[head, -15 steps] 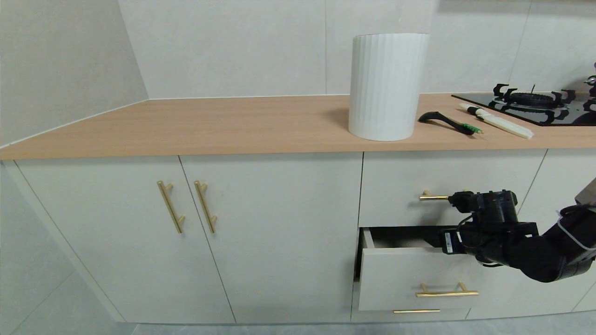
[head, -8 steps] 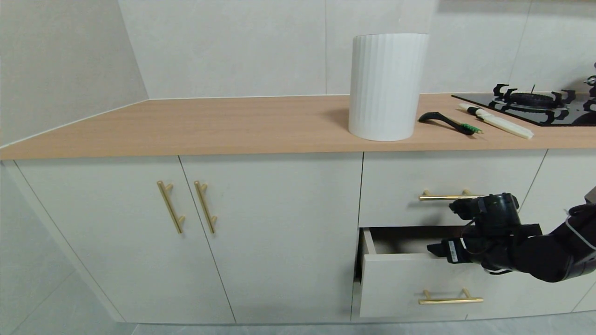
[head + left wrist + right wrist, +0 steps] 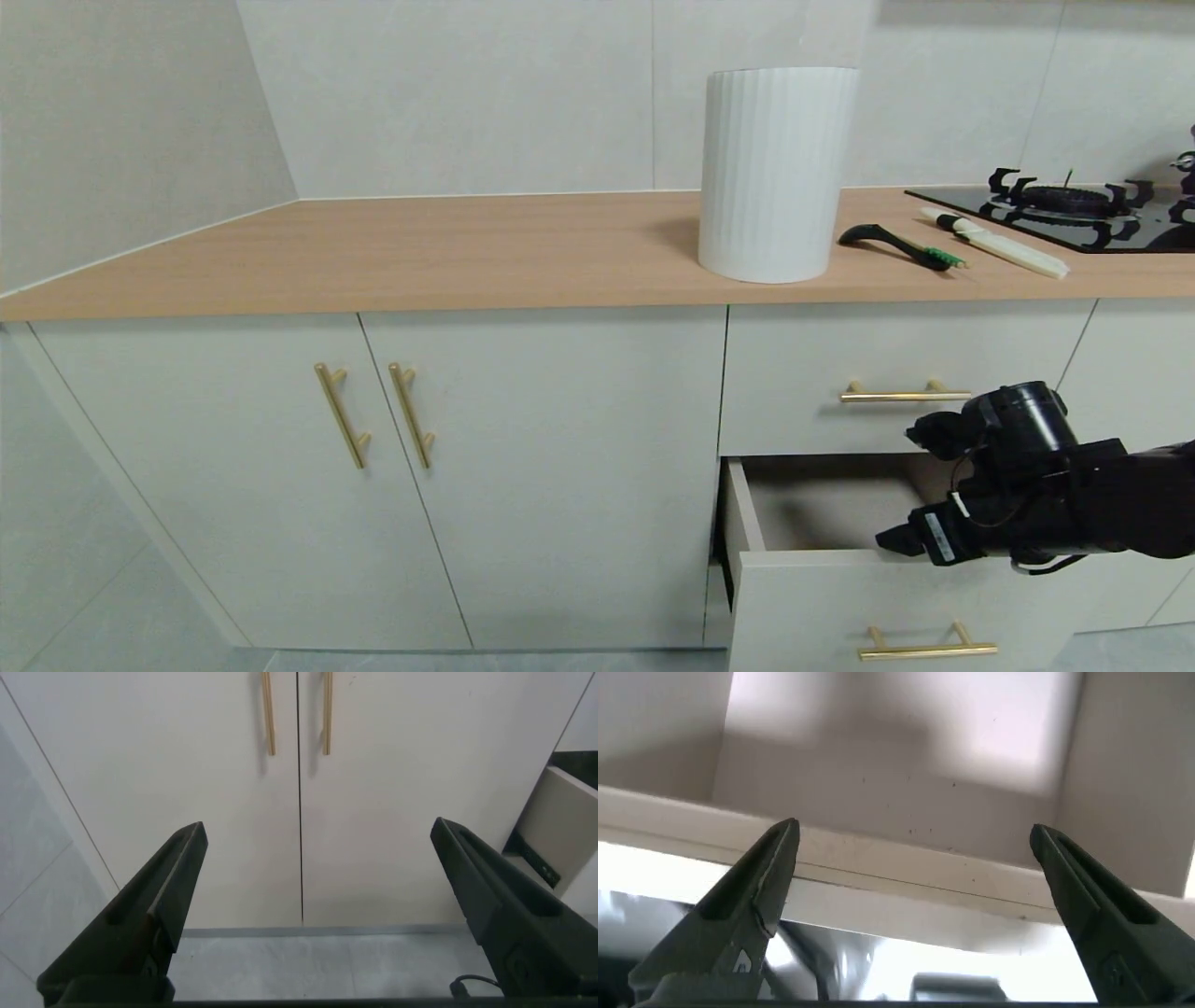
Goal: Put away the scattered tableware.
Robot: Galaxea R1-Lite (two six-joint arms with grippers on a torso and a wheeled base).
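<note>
The drawer (image 3: 822, 597) below the desk (image 3: 467, 252) has slid farther out, and the right tool (image 3: 913, 831), spread wide, has drawn back with it, at its front's top edge. The left tool (image 3: 318, 829), also spread, faces the cabinet doors (image 3: 374, 812). On the desk, right of a white ribbed canister (image 3: 778, 173), lie a black-handled utensil (image 3: 896, 245) and a long white utensil (image 3: 1004, 246), just beside the stove (image 3: 1074, 210).

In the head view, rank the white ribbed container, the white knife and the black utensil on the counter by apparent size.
1. The white ribbed container, by far the largest.
2. The white knife and the black utensil: nearly alike; the knife looks slightly longer, but it is too close to rank.
</note>
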